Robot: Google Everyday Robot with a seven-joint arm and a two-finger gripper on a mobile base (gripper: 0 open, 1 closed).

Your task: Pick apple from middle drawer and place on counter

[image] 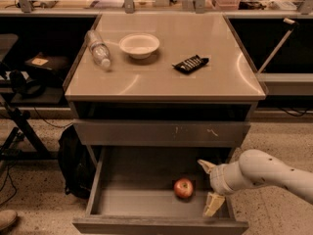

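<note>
The small red apple [183, 188] lies on the grey floor of the open middle drawer [127, 199], right of the middle. My gripper [209, 186] hangs inside the drawer's right side, just right of the apple and apart from it. Its two pale fingers are spread, one [206, 166] toward the back and one [213, 204] toward the front, with nothing between them. The white arm [264, 173] comes in from the right. The beige counter [205, 80] tops the cabinet above.
On the counter lie a clear plastic bottle [98, 49], a white bowl [139, 45] and a dark snack packet [190, 63]. A scratched grey drawer front [161, 133] sits shut above the open drawer. A black backpack [73, 163] leans left of the cabinet.
</note>
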